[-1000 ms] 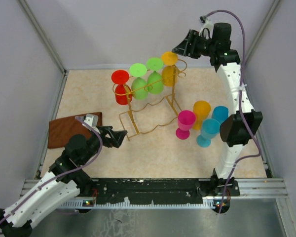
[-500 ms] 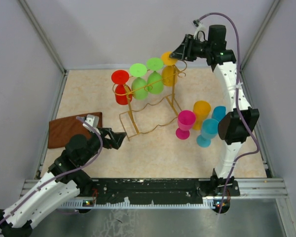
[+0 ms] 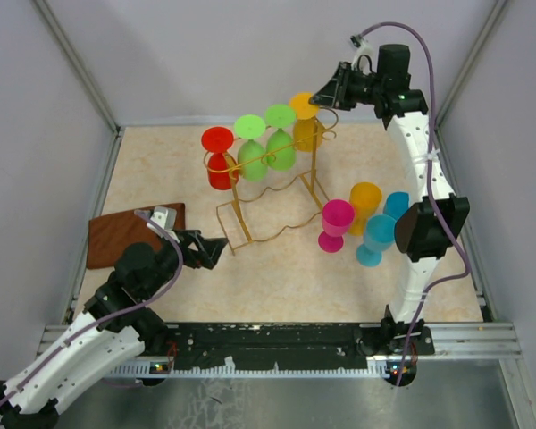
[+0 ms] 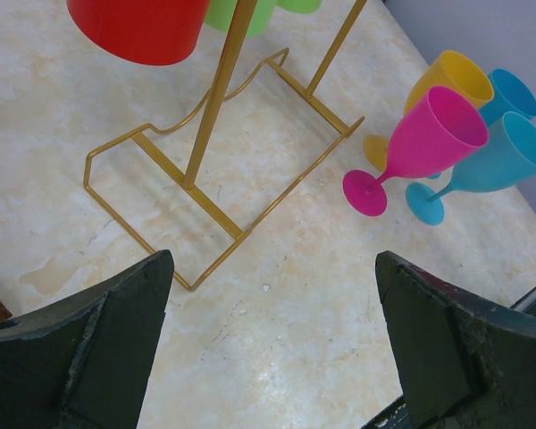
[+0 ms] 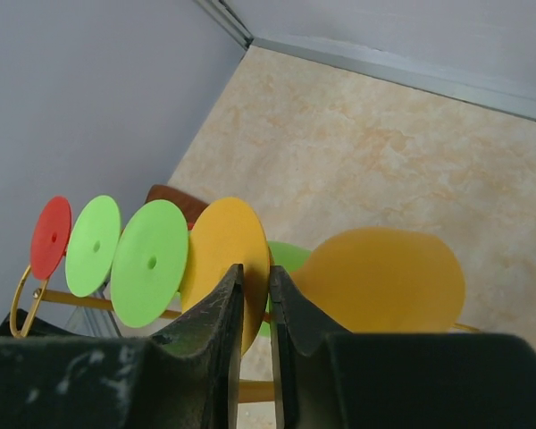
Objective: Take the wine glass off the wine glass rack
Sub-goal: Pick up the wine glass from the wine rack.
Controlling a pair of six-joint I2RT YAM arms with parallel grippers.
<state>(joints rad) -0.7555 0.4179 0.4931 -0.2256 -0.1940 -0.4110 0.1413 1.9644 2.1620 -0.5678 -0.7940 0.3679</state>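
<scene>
The orange wine glass (image 3: 305,134) hangs inverted at the gold wire wine glass rack's (image 3: 239,219) 2 o'clock end, its flat foot pinched by the right gripper (image 5: 270,277). The left gripper (image 4: 272,261) gapes.

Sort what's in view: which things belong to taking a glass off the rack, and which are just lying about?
Job: wine glass rack; orange glass hanging at its end; right tool closed on that glass's foot.
Lying about: red glass and two green glasses hanging; pink glass, yellow glass, two blue glasses standing apart; brown mat; left tool, open.
</scene>
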